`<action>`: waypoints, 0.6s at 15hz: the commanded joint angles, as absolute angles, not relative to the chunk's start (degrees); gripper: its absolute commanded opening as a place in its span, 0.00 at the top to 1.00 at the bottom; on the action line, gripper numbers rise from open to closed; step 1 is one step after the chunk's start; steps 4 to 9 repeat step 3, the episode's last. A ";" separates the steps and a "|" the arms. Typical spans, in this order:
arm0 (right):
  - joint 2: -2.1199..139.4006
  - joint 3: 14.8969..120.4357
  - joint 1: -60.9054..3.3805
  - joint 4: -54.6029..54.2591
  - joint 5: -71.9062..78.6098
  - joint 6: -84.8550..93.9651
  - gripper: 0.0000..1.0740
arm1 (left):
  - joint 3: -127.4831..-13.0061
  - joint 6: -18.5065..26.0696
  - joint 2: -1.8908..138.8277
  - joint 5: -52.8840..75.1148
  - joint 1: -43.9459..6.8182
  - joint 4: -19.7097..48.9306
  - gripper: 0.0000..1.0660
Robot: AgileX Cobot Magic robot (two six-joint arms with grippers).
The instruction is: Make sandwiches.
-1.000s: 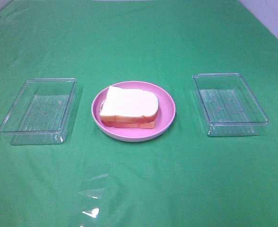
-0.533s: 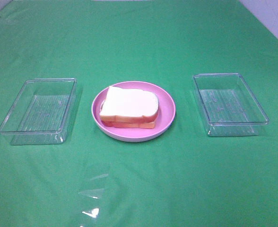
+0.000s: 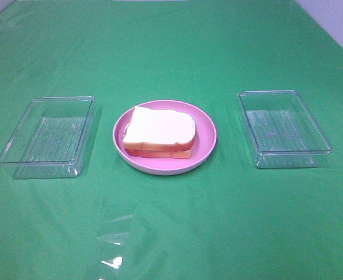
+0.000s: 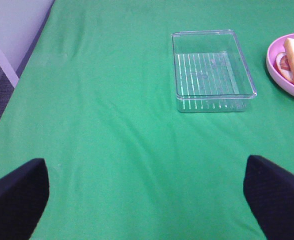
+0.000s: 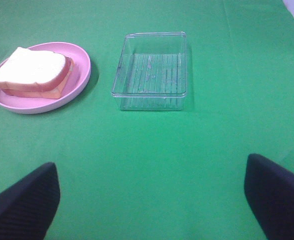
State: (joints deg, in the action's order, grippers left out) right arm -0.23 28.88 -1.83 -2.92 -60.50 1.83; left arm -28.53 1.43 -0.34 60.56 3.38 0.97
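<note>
White-topped sandwich [image 3: 158, 133] (orange-brown crust, reddish filling edge) on pink plate [image 3: 206, 129]

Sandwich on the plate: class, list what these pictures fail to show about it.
- Sandwich filling: exterior high view, the top bread slice covers it; only reddish and orange edges show.
- Left wrist view: the frame edge cuts off most of the sandwich and pink plate.
- Underside: hidden against the plate, every view.

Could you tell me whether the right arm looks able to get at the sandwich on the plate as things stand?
Probably yes. The sandwich lies uncovered on the pink plate, bare cloth lies between it and the right gripper, whose jaws stand open, and the tray sits off to the side.
</note>
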 commanded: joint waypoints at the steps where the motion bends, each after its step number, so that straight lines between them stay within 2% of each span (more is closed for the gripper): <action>1: -1.66 28.82 -1.95 -3.04 -60.22 1.83 0.11 | -28.36 1.09 -0.97 60.16 3.09 1.09 0.06; 9: -1.66 28.82 -1.95 -3.04 -60.22 1.83 0.11 | -28.36 1.09 -0.97 60.16 3.09 1.09 0.06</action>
